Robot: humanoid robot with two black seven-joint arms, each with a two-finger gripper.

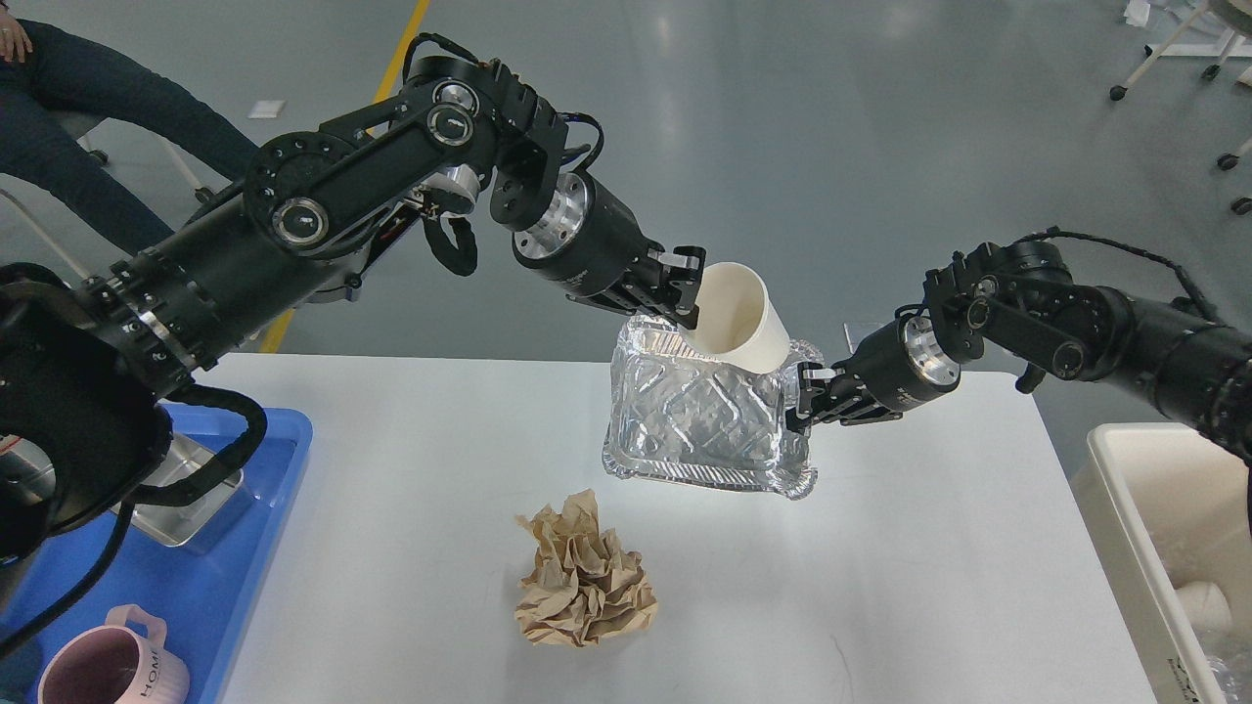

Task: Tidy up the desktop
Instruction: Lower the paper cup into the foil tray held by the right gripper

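The white desktop (421, 469) fills the lower view. My left gripper (685, 298) is shut on the rim of a white paper cup (738, 318) and holds it tilted over the far edge of a foil tray (699, 420). My right gripper (797, 401) is shut on the foil tray's right rim and holds it tilted above the desktop. A crumpled brown paper ball (584, 574) lies on the desktop in front of the tray.
A blue plastic tray (210, 577) at the left holds a steel container (191, 504) and a pink mug (112, 665). A cream bin (1159, 548) stands at the right with a white cup (1205, 606) in it. A seated person (88, 108) is at the far left.
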